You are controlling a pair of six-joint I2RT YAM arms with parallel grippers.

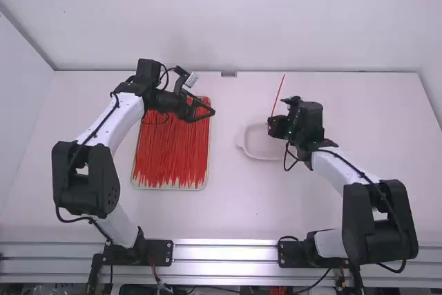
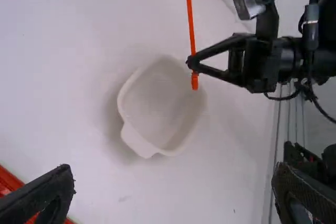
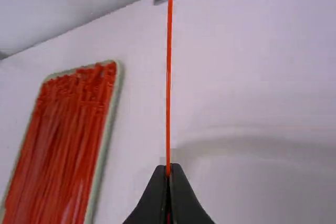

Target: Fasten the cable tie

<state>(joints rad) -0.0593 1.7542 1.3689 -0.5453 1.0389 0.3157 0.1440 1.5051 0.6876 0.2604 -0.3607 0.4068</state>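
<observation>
We judge the task barely begun. Our right gripper [image 3: 169,174] pinches one thin, straight red tie [image 3: 169,66] near its end, upright over a smooth white dish [image 2: 126,103] with rounded corners, and it is not yet released. Our left gripper [image 1: 198,108] hangs wide open and empty above the tray [image 1: 169,187] of loose red ties [image 1: 173,150]; threading tail through head remains

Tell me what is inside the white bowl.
Nothing visible: the white bowl looks bare inside. The right gripper holds a red cable tie over it. In the high view that gripper hides part.
</observation>
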